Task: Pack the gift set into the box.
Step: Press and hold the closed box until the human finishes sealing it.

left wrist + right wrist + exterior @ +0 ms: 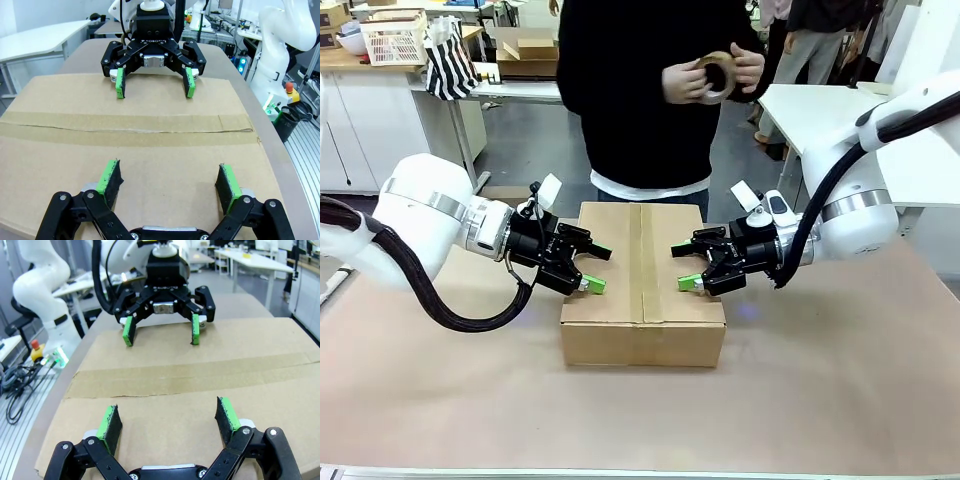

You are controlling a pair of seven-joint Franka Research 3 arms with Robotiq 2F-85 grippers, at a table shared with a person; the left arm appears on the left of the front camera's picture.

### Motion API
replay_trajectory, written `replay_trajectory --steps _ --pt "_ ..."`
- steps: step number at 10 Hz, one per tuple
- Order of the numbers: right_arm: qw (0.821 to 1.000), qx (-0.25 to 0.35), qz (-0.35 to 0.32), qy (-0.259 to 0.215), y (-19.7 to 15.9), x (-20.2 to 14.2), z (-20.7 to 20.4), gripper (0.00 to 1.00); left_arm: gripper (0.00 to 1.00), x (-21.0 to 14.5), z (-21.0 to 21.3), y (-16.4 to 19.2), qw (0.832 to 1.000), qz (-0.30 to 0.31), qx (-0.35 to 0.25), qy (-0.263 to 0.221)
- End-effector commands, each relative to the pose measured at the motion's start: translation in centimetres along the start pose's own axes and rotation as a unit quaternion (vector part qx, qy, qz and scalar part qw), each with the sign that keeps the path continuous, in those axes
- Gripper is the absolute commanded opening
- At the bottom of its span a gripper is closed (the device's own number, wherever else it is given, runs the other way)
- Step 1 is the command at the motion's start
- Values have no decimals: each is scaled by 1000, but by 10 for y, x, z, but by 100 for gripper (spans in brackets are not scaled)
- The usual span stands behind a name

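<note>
In the front view the left gripper (582, 268) reaches in from nine o'clock, its jaws spread wide and grasping nothing, its green pads (593, 285) over the left edge of the box (642, 290). The box sits at the middle of the brown-covered table (840, 380), flaps shut, a strip of tape (642, 260) along its centre seam. From three o'clock the right gripper (685, 265) faces it, also spread and empty. At twelve o'clock a person holds a tape roll (718, 75).
</note>
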State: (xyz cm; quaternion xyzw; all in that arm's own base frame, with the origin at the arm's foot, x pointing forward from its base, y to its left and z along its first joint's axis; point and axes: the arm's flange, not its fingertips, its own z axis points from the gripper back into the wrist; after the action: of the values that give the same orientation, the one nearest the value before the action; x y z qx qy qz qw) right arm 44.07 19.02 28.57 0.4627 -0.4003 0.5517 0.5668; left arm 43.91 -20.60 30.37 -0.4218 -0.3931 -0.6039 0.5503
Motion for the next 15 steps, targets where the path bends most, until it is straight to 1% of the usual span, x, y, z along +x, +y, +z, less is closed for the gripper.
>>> replay_trajectory --steps 1,15 --pt "1000 -1 -1 1 1 0 0 100 100 -5 0 -2 1000 -5 -3 -1" --pt "1000 -1 -1 1 1 0 0 100 100 -5 0 -2 1000 -5 -3 -1"
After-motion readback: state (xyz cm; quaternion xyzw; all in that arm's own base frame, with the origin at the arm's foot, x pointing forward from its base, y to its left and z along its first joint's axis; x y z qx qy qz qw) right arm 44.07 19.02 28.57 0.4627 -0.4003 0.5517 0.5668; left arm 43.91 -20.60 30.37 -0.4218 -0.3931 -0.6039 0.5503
